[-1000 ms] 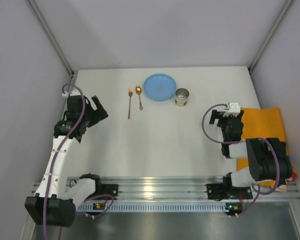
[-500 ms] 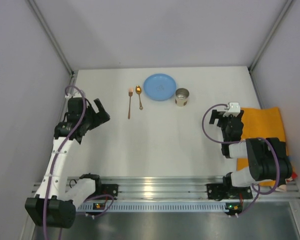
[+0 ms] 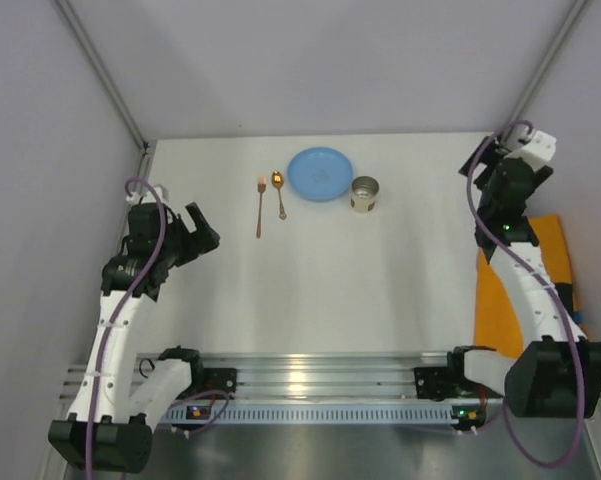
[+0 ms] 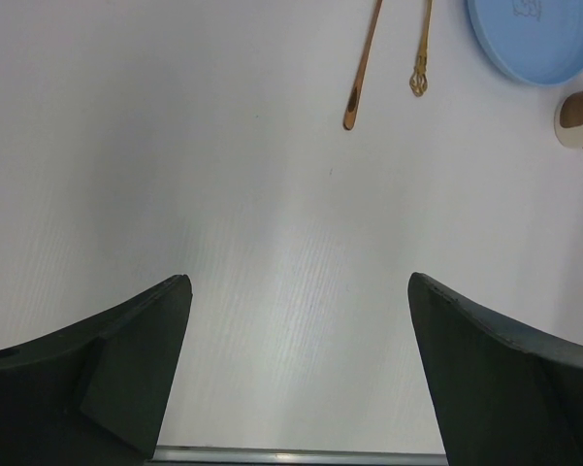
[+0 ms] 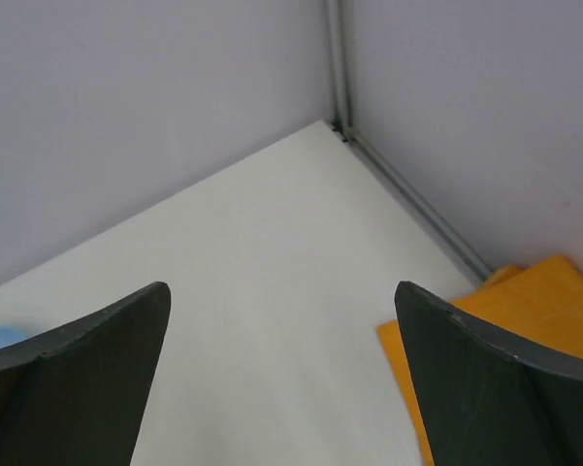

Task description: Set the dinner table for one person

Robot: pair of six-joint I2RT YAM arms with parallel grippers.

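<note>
The white dinner table (image 3: 350,280) carries a blue plate (image 3: 320,173) at the far middle. Left of the plate lie a gold spoon (image 3: 279,192) and a fork (image 3: 260,207); a metal cup (image 3: 365,193) stands to its right. An orange placemat (image 3: 552,262) lies at the right edge. My left gripper (image 3: 202,228) hovers open over the left side, short of the fork (image 4: 362,63), spoon (image 4: 423,49) and plate (image 4: 538,39). My right gripper (image 3: 488,160) is raised near the far right corner, open and empty (image 5: 281,296), with the placemat (image 5: 504,320) below it to the right.
Grey walls enclose the table on the left, back and right, with a metal post in the far right corner (image 5: 338,68). An aluminium rail (image 3: 310,375) with both arm bases runs along the near edge. The cup (image 4: 580,116) shows at the right edge of the left wrist view.
My right arm has swung up from low beside the placemat's left edge to the far right corner. My left gripper has drifted slightly toward the near side. Both stayed open.
</note>
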